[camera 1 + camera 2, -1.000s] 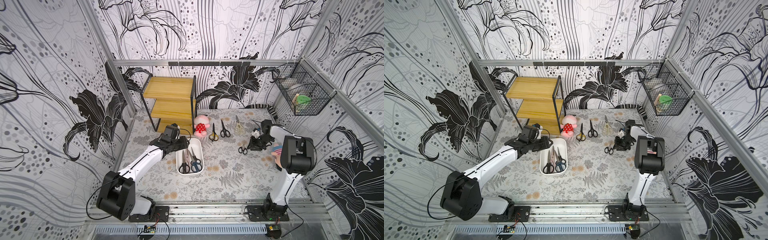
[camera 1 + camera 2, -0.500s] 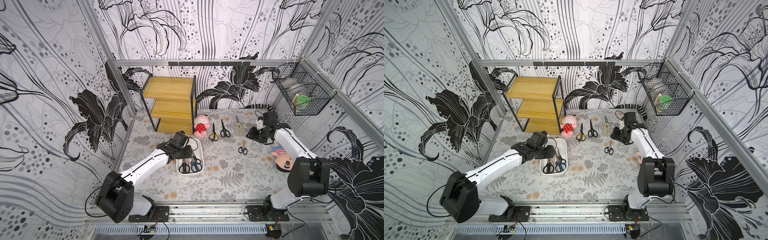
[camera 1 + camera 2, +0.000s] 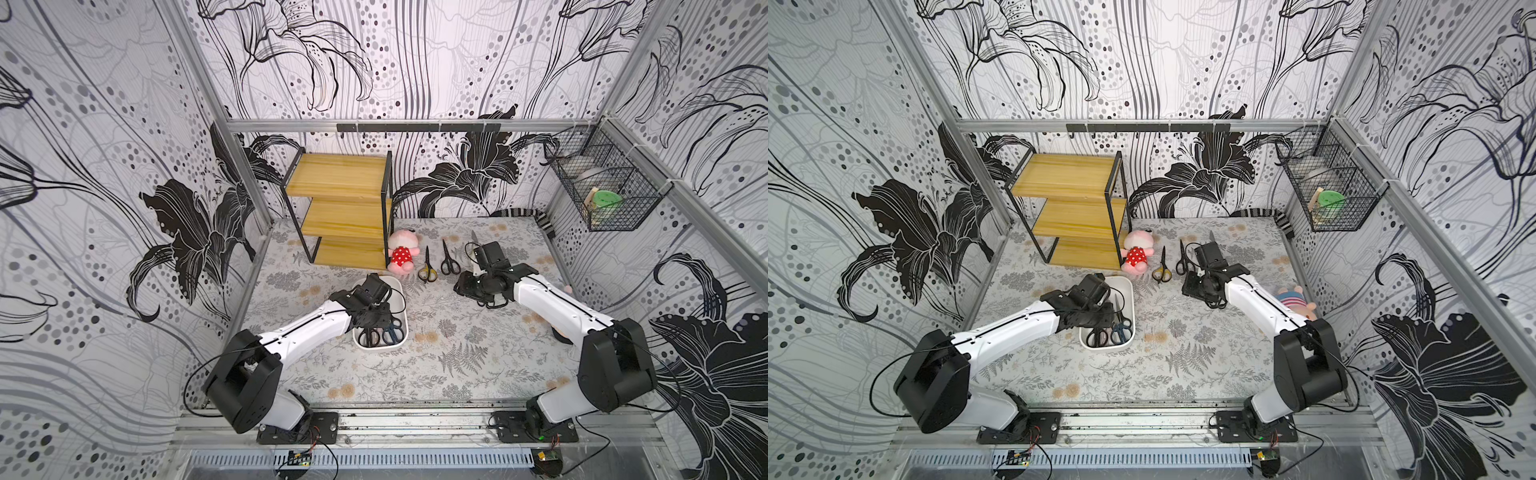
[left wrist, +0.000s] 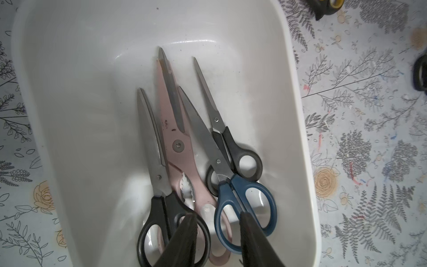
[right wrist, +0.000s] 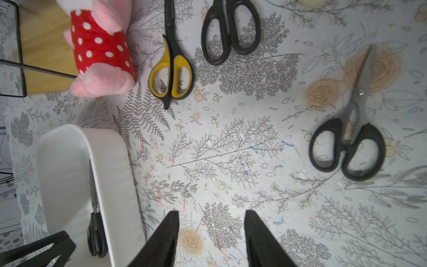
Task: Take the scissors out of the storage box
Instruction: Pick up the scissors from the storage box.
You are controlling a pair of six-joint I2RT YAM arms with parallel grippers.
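So, four pairs of scissors were found lying in the storage box [image 4: 92, 115], which sat a bit left of centre on the table: a black-handled pair [image 4: 157, 166], the long pink pair [image 4: 178, 143], a blue pair [image 4: 245, 203] and a smaller black pair [image 4: 231, 148]. All were bunched toward the near end with handles overlapping. The left gripper [image 4: 218, 216] was seen coming down above those handles, jaws parted and not yet pinched on anything. The pink handle sat between them, with one finger over the black loop and the other over the blue one. The right gripper [image 5: 211, 212] was held over bare table right of the box, jaws spread and empty. It was close to the yellow-black pair [image 5: 171, 69], a black pair beside it [image 5: 231, 30] and a third pair further right [image 5: 349, 143]. Trouble could be expected, tbh. With handles stacked like that, two pairs could get caught at once, or the blue pair dragged up and dropped. A thin loop could also be lost mid-lift, and the light box tugged along.
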